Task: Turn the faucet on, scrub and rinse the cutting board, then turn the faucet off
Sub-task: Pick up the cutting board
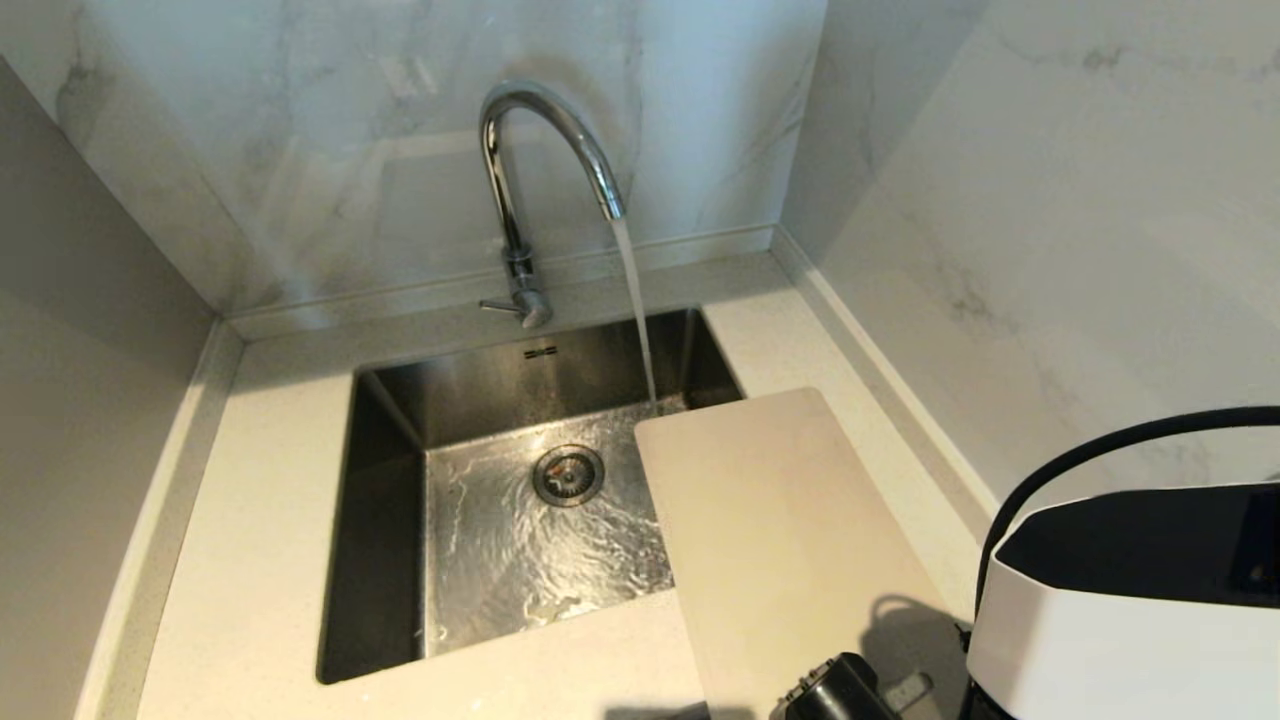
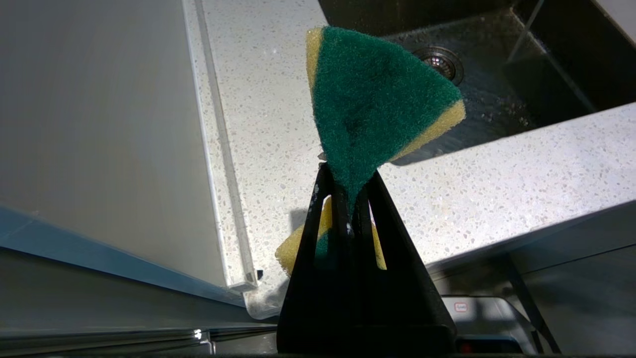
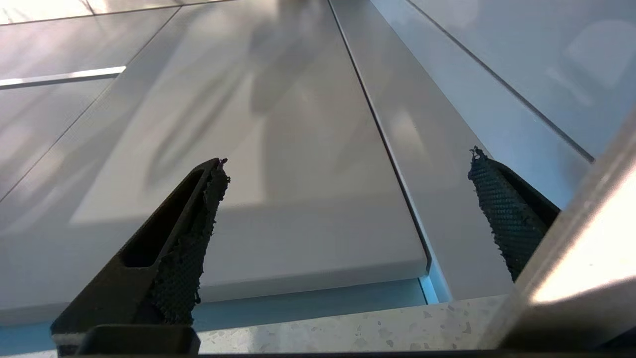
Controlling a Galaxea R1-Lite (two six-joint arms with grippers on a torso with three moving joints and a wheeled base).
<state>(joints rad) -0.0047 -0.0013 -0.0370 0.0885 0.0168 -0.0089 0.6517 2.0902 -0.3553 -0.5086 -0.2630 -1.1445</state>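
Observation:
The chrome faucet stands behind the sink, and water runs from its spout into the basin just past the far edge of the cutting board. The beige board lies flat on the counter right of the sink, its left side overhanging the basin. My left gripper is shut on a green-and-yellow sponge, held above the counter near the sink's front corner. My right gripper is open and empty, low at the counter's front edge. A black part of that arm shows at the board's near end.
The steel sink has a round drain and water spreading over its bottom. The speckled counter surrounds it, and marble walls close in behind and on the right. The right arm's white housing fills the near right corner.

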